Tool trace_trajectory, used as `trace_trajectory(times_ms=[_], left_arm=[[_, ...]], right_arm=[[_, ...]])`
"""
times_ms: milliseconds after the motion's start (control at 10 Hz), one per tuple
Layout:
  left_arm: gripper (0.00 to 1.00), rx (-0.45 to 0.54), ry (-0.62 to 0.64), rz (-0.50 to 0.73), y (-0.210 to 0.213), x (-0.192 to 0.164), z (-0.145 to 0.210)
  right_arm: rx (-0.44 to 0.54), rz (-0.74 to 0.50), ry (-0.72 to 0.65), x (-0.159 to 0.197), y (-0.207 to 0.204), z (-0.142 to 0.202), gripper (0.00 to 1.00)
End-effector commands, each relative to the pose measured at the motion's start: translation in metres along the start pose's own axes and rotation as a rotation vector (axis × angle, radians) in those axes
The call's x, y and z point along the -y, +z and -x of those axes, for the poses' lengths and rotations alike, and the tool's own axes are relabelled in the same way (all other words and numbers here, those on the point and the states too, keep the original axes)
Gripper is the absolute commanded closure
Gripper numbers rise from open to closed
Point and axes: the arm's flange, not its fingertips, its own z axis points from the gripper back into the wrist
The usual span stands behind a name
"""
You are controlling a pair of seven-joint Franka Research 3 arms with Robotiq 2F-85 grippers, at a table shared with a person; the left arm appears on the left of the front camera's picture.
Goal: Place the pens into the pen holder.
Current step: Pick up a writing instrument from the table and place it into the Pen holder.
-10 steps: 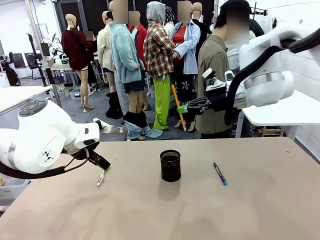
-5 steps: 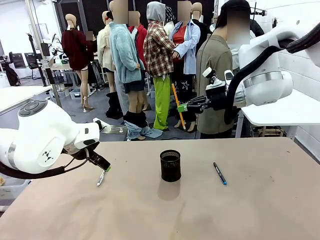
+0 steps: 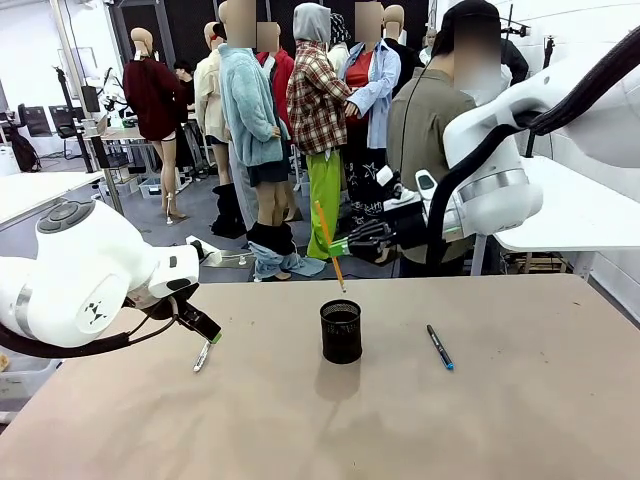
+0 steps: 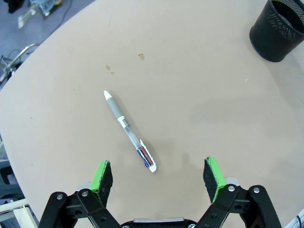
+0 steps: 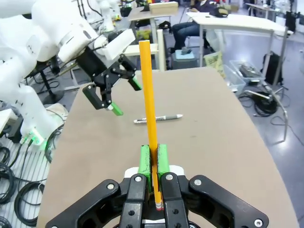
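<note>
Front view: right gripper (image 3: pixel 342 247) pinches the orange pencil (image 3: pixel 324 224) above the pen holder (image 3: pixel 341 332), so lowering and releasing should follow; left gripper (image 4: pixel 157 174) hangs spread over the silvery pen (image 4: pixel 128 130).

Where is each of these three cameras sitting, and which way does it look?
Front: fixed between the arms, facing across the table at the person; both arms show.
Left wrist: on the left arm, looking down past its open left hand at a white pen.
Right wrist: on the right arm, along its right hand, shut on an orange pencil.
Shared: the white pen lies in both wrist views; the pen holder in front and left wrist.
</note>
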Motion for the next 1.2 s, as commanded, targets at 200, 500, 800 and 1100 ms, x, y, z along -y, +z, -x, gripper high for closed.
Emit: trace_trajectory(times_ms=[200, 500, 800, 1100], left_arm=[[0.00, 0.002, 0.004, 0.000, 0.001, -0.002, 0.000], [0.00, 0.002, 0.004, 0.000, 0.001, -0.002, 0.000], [0.00, 0.002, 0.004, 0.000, 0.001, -0.002, 0.000], [0.00, 0.002, 0.004, 0.000, 0.001, -0.002, 0.000]], right_arm=[[0.001, -0.106, -0.043, 0.011, -0.016, 0.020, 1.00], [-0.050, -0.101, -0.075, 0.018, -0.024, 0.042, 1.00], [-0.069, -0.077, -0.070, 0.027, -0.031, 0.058, 1.00], [-0.085, -0.068, -0.081, 0.036, -0.036, 0.070, 0.95]])
